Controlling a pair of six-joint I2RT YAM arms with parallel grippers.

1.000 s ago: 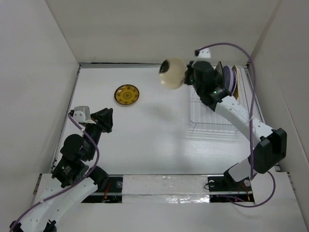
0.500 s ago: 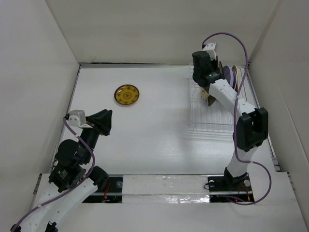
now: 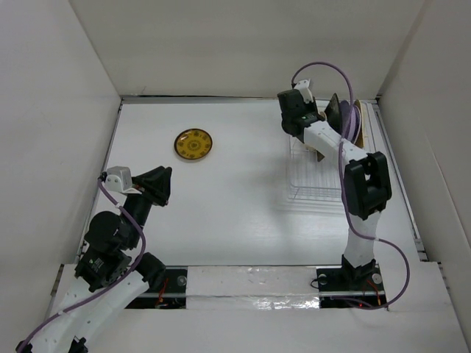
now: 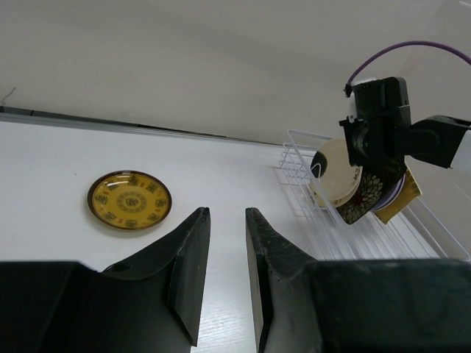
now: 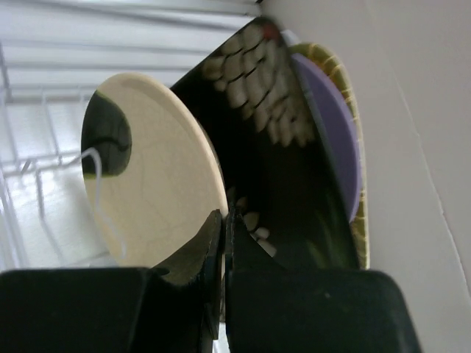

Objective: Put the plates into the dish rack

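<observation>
Plates crowd the right fingers (image 5: 217, 235), which are pinched shut on the rim of a cream plate (image 5: 158, 169). It stands on edge in the middle of the right wrist frame, and one thin wire of the dish rack (image 3: 313, 193) crosses its left side. Just behind it stands the black square plate (image 5: 280, 162) with white flowers, then the lavender plate (image 5: 335, 140), then the mustard plate (image 4: 406, 193), all on edge and packed close. In the overhead frame this group sits at the far end of the rack, upper right, under the right arm's wrist. I cannot tell whether the cream plate's bottom edge rests on the wires.

The left fingers (image 4: 200, 228) hold nothing, with a narrow gap between them, and hover over the bench (image 3: 235, 198) left of centre in the overhead frame, about halfway down. Beyond their tips, well apart from the rack, the dark-yellow patterned plate (image 3: 193, 144) lies flat on the bench, upper left of centre.
</observation>
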